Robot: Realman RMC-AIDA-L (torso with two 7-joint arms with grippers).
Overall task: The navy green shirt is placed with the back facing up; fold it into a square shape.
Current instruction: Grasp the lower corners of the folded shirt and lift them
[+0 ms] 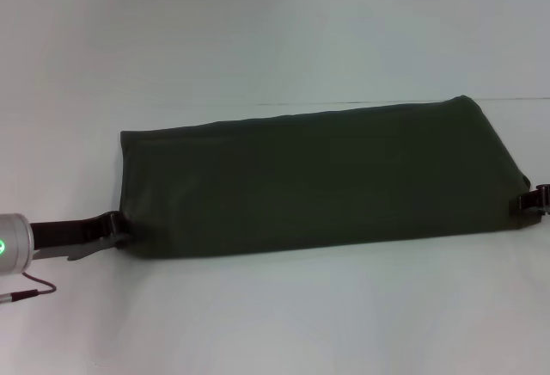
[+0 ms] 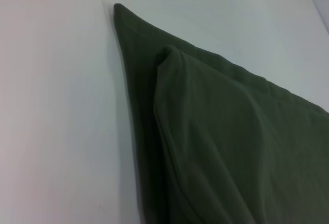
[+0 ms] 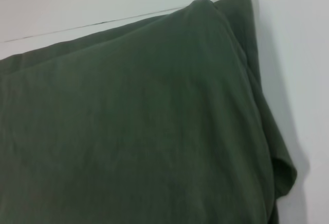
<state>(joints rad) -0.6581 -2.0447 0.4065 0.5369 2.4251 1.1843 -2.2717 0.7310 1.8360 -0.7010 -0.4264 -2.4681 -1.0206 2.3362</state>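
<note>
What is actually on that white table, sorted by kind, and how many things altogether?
Dark olive-green shirt, folded into a long band: 1
Robot grippers at its near corners: 2, the left gripper and the right gripper
White table underneath: 1
Total: 4
</note>
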